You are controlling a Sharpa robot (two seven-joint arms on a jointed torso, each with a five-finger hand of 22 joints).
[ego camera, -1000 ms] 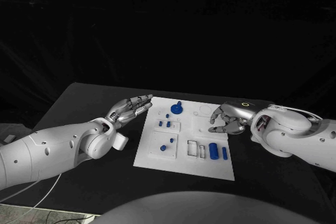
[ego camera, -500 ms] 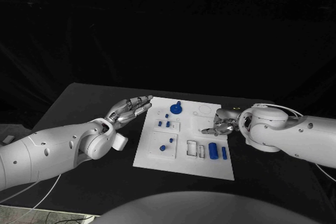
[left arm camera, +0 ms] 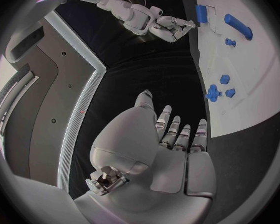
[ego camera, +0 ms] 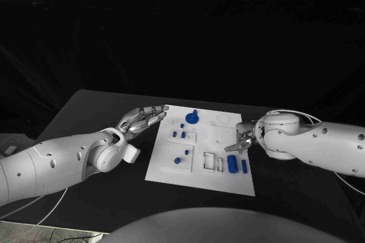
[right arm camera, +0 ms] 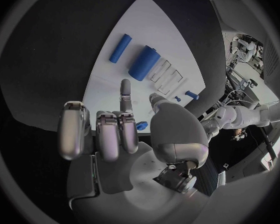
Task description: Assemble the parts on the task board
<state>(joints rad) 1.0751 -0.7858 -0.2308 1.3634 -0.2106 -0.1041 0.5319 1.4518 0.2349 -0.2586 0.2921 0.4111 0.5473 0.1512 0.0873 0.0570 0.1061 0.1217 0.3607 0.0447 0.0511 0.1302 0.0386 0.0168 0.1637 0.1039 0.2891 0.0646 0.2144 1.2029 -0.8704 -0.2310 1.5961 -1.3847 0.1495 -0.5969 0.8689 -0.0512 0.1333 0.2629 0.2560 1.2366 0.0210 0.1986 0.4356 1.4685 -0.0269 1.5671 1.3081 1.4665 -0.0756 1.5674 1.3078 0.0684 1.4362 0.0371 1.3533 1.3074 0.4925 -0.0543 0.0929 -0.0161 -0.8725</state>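
My left hand hovers with its palm facing sideways just off the task board's left edge, near its far corner, over bare black table. Fingers are straight and slightly spread, with nothing in them; the left wrist view confirms an empty palm.

My right hand sits over the board's right side, mostly hidden behind my own forearm in the head view. In the right wrist view three fingers are curled in and one finger points straight out toward the board with the thumb alongside (no part between them that I can see).

Parts: the large blue cylinder and the slimmer blue rod lie side by side just ahead of the pointing fingertip, apart from it. Beside them are the empty rectangular slots. A blue knob-like piece stands near the far edge; small blue pegs stand mid-board, closer to my left hand.

Open table lies to both sides of the board and in front of it.
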